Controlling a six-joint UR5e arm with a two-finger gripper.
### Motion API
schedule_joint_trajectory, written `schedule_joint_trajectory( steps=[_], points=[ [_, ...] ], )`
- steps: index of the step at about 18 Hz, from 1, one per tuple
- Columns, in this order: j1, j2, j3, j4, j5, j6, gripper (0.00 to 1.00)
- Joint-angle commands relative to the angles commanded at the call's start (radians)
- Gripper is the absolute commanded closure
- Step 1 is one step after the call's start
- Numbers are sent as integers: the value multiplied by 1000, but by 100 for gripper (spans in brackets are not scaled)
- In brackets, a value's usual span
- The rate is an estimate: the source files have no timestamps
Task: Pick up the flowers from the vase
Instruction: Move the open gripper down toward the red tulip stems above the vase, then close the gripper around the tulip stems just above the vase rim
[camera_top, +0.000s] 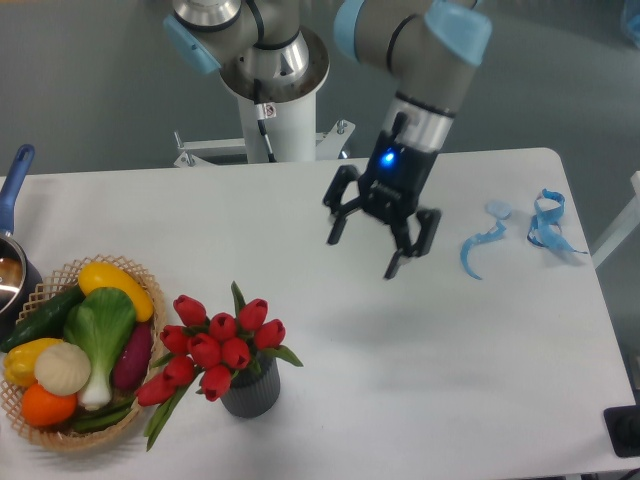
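Bench layout from my feed

I see red tulip flowers (218, 345) in the ribbed grey vase (251, 390), woven wicker basket (148, 378) left, black two-finger gripper (380, 240) behind-right.
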Motion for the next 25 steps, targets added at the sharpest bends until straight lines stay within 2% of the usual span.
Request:
schedule_joint_trajectory(
  steps=[4, 6, 10, 15, 19, 25],
  points=[
    [-67, -64, 22, 54, -42, -51, 0],
    [-81, -81, 22, 57, -45, -57, 0],
    [-124, -95, 46, 57, -76, -195, 0],
    [-152, -118, 43, 57, -76, -201, 0],
    [-172, -150, 45, 94, -76, -201, 0],
    [-173, -173, 54, 100, -76, -201, 0]
  ],
)
